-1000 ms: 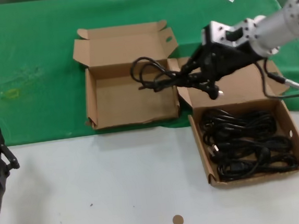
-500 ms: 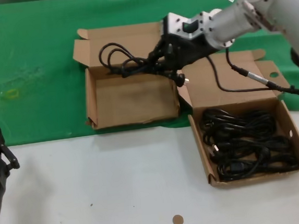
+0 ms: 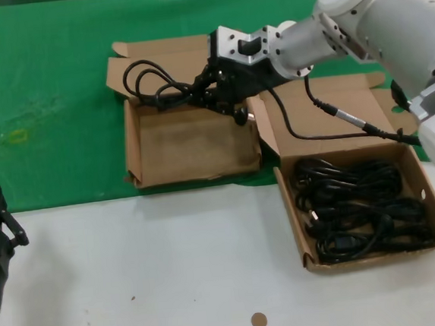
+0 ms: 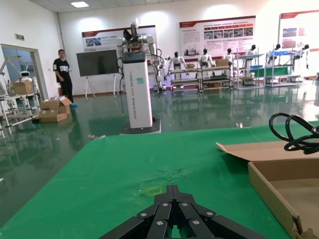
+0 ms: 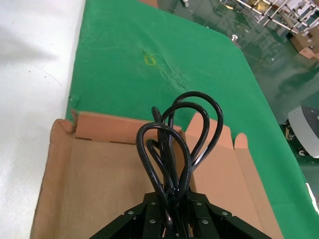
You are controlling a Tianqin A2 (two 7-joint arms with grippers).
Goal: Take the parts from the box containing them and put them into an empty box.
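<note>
Cable bundle [image 3: 158,88] clamped in right end effector [image 3: 210,95], above empty box [image 3: 189,146]

held part [image 3: 152,83]: black looped cable, up in the air over the empty box
empty box [image 3: 189,146]: brown, open, nothing inside
full box [image 3: 362,207]: brown, open, black cables inside

Green cloth [image 3: 51,86]: we see it covering the far tabletop.
White table [image 3: 151,275]: nearer than the cloth.
Brown disc [image 3: 259,321]: on the white table's near part.
Yellow mark [image 3: 18,135]: on the cloth's left.
</note>
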